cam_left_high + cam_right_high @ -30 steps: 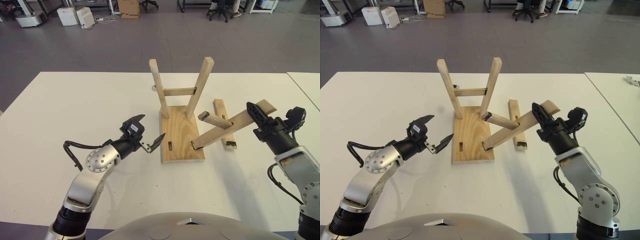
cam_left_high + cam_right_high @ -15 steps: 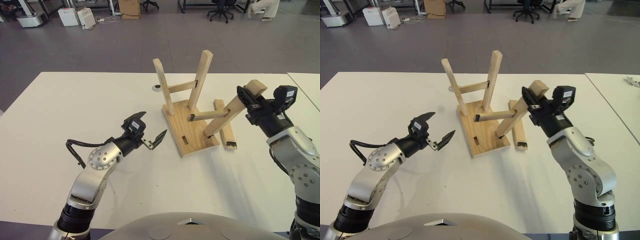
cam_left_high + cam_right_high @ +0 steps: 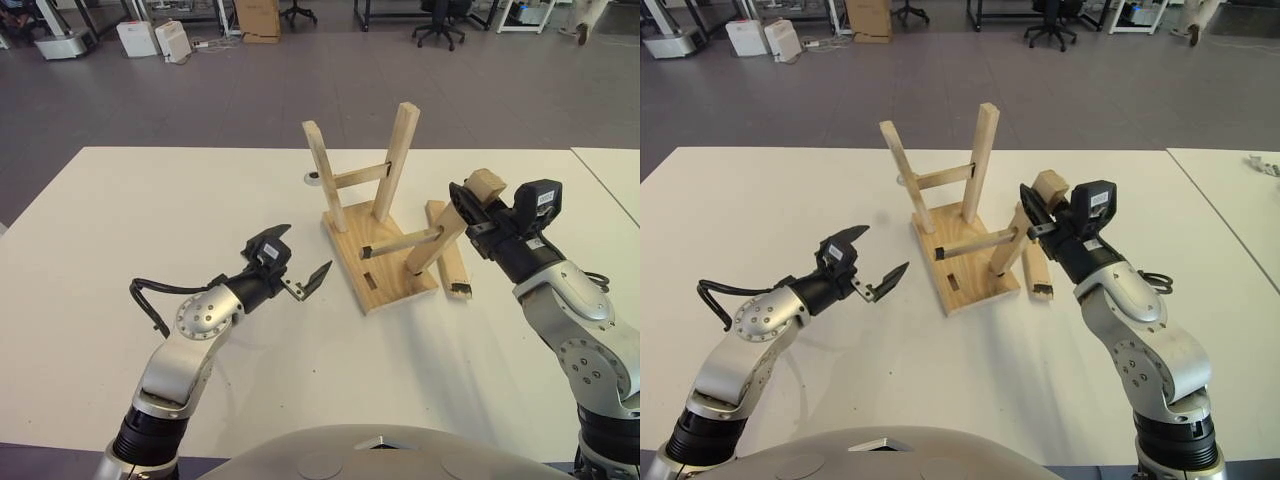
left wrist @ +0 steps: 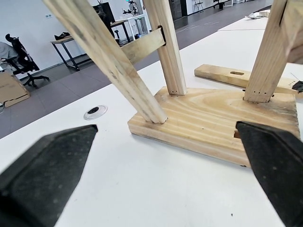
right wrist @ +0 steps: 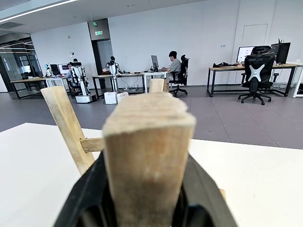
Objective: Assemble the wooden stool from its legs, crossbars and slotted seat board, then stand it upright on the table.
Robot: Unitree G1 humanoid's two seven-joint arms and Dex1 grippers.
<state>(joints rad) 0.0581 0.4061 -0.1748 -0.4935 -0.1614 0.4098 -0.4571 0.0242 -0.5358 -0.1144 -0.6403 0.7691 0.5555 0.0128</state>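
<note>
Left eye view, left end effector [image 3: 306,250] released, right end effector [image 3: 468,208] grasping leg [image 3: 435,243] mid-table [image 3: 130,210]

White counter [image 3: 120,220], round cable grommet [image 3: 312,176] set in it near the far edge, second white counter [image 3: 612,172] just beyond its right edge, grey floor [image 3: 200,100] behind, cardboard box [image 3: 257,17], two white units [image 3: 158,35], black office chairs [image 3: 442,18], desks with monitors [image 5: 246,53] along the wall

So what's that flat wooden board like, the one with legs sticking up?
The seat board is a pale, grainy wooden rectangle lying flat, askew, on the white table. Two legs joined by a crossbar stand at its far end. One empty slot shows nearer. The right gripper holds a third leg on its right side.
</note>
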